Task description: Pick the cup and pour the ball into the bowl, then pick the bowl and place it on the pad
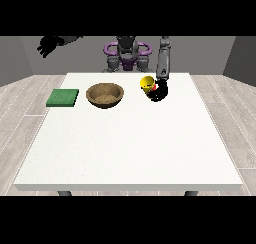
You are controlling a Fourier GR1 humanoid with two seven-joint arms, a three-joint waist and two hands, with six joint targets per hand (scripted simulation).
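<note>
- Counted on table [125, 153]: one cup [147, 83], one bowl [105, 95], one pad [63, 98]; ball not visible.
- Cup: yellow, far on table, right of centre, tilted with its mouth towards the bowl.
- Bowl: brown, wooden, left of the cup and apart from it; nothing between them.
- Pad: green, flat, left of the bowl, near the left edge.
- Hand at view's right [160, 92]: curled round the cup, holding it.
- Hand at view's left [49, 45]: raised beyond the table's far left, touching nothing; finger spread not clear, cannot tell.
</note>
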